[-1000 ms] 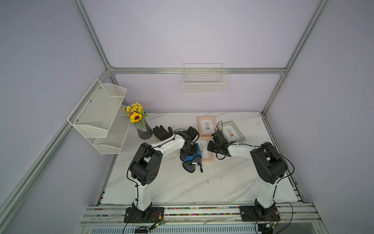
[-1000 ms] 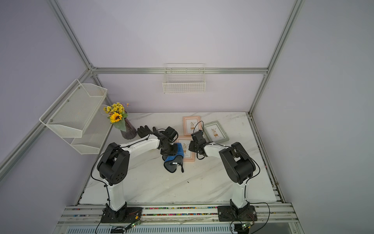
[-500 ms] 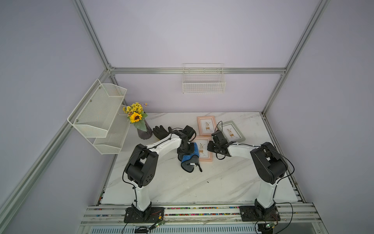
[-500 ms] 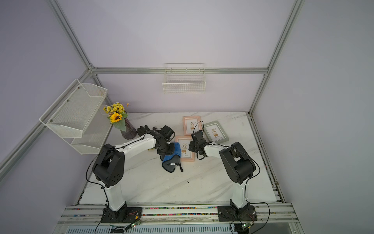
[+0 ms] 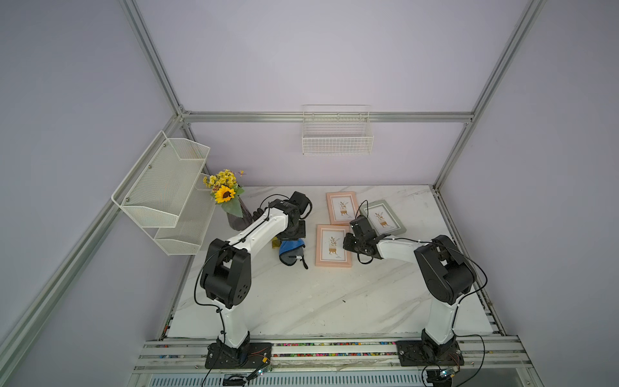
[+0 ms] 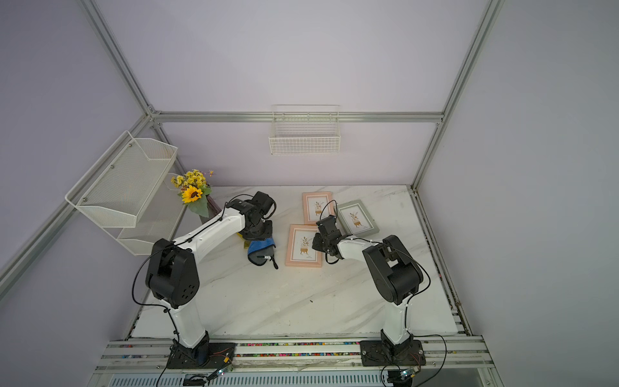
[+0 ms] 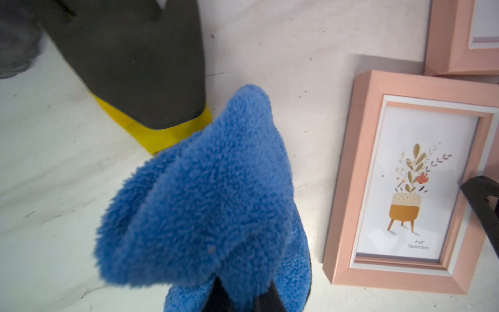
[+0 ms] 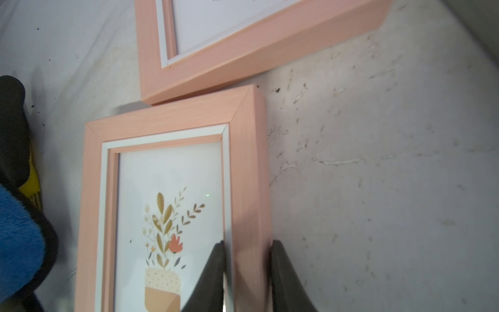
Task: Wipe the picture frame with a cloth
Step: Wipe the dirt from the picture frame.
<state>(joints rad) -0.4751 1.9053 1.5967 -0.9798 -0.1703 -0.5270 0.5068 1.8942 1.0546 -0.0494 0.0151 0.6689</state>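
The left tool [image 7: 243,293] is closed tight on the cloth [image 7: 205,205], pinching a fold of the blue pile between its jaws. The rest of the cloth bunches up in front of that tool. In both top views the cloth [image 5: 290,249] hangs directly beneath the left tool [image 5: 292,236]. Its dark grey reverse and small loop reach down to the counter [image 5: 335,301].

The picture frame [image 5: 333,246] is pink and lies flat on the counter between the two tools. It is just beside the cloth, with a narrow strip of bare counter separating them.

The right tool [image 8: 247,270] is clamped on this picture frame [image 8: 172,129], on the long rail nearest its own arm. One jaw sits on the glass over the potted-plant print and the other presses the rail's outer edge. In a top view the right tool [image 6: 316,243] sits low at that same edge.

Beyond the right tool, away from its arm, lies a second pink frame [image 5: 341,207], whose near end almost touches the held one. A grey frame [image 5: 385,217] rests beside the right tool's wrist, on the side away from the left tool.

A black-and-yellow work glove [image 7: 135,67] lies on the counter just past the left tool, with its yellow cuff close to the cloth's edge. A vase of flowers [image 5: 227,197] stands beyond the left arm's forearm.
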